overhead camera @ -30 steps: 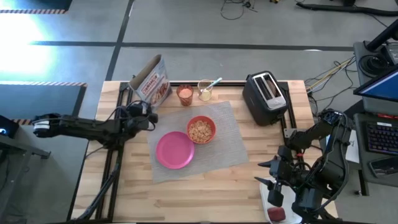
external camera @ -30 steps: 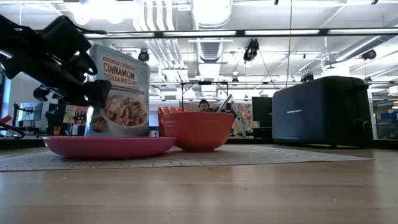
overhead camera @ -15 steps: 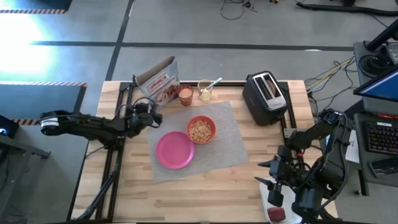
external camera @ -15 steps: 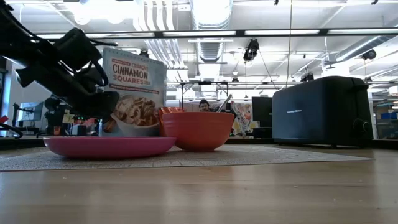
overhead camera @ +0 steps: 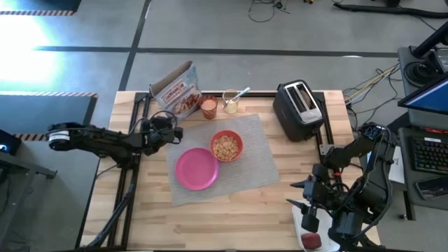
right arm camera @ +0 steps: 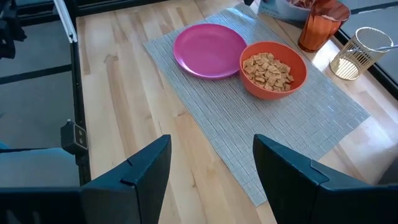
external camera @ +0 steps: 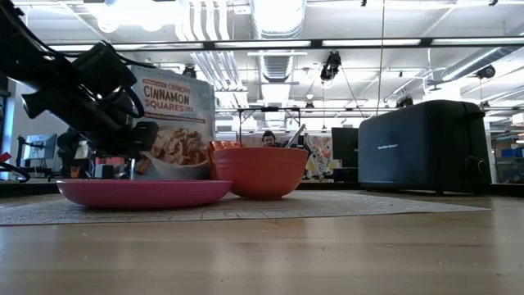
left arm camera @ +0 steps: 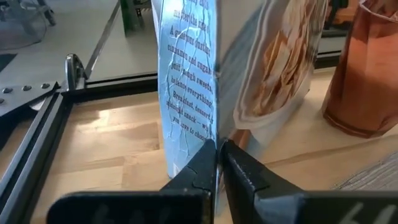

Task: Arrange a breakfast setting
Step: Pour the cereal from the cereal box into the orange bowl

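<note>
With its fingers pressed together, the left gripper [left arm camera: 217,163] pinches the edge of the cereal box [left arm camera: 211,81], so any push forward risks toppling it onto the small orange cup [left arm camera: 367,68] just beyond.

A cereal box [overhead camera: 176,92] stands tilted at the table's [overhead camera: 231,210] far edge — well apart from a black toaster [overhead camera: 299,108].
</note>
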Robot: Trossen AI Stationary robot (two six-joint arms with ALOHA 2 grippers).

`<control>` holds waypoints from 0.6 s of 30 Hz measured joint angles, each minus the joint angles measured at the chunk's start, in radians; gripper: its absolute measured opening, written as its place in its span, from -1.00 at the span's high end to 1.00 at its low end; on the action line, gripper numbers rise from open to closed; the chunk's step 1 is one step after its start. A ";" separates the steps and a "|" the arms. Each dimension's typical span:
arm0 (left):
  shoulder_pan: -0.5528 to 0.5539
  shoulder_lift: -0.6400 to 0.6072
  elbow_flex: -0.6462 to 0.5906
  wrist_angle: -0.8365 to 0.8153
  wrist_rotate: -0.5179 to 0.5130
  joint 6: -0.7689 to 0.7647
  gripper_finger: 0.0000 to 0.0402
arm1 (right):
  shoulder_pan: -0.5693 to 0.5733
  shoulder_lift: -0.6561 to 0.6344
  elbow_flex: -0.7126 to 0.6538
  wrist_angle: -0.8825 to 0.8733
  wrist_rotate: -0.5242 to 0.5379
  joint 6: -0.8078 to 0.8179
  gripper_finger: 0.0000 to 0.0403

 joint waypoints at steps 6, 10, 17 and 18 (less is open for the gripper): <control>0.000 -0.039 0.000 -0.093 -0.018 -0.037 1.00 | 0.000 0.000 0.000 0.000 0.000 -0.001 -0.07; 0.000 -0.074 0.004 -0.223 -0.040 -0.103 1.00 | 0.000 0.000 0.000 0.000 0.000 -0.001 -0.07; 0.000 -0.120 0.067 -0.578 -0.098 -0.283 1.00 | 0.000 0.000 0.000 0.000 0.000 -0.001 -0.07; 0.000 -0.123 0.080 -0.623 -0.094 -0.304 1.00 | 0.000 0.000 0.000 0.000 0.000 -0.001 -0.07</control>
